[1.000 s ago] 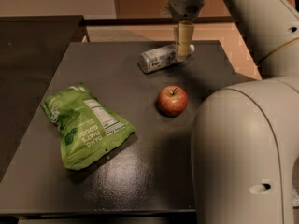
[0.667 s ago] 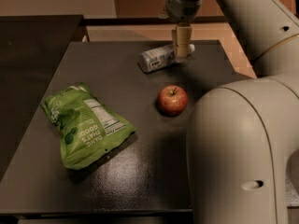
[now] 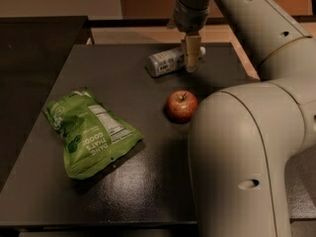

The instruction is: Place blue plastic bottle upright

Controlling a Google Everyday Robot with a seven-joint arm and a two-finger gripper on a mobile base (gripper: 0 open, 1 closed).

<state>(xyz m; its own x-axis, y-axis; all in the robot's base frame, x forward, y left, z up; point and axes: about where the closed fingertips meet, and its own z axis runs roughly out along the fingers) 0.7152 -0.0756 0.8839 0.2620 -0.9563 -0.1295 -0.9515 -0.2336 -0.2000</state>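
The blue plastic bottle (image 3: pixel 165 62) lies on its side at the far middle of the dark table (image 3: pixel 148 181), its white cap (image 3: pixel 202 50) pointing right. My gripper (image 3: pixel 191 63) hangs down from the arm and stands at the bottle's neck end, in front of it, hiding the neck. Whether it touches the bottle I cannot tell.
A red apple (image 3: pixel 181 106) sits just in front of the bottle. A green snack bag (image 3: pixel 89 131) lies at the left. My large pale arm (image 3: pixel 237 157) covers the table's right side. A dark counter (image 3: pixel 29 58) adjoins on the left.
My gripper has come down and a little to the left, onto the bottle's neck end. The bottle, apple and bag have not moved.
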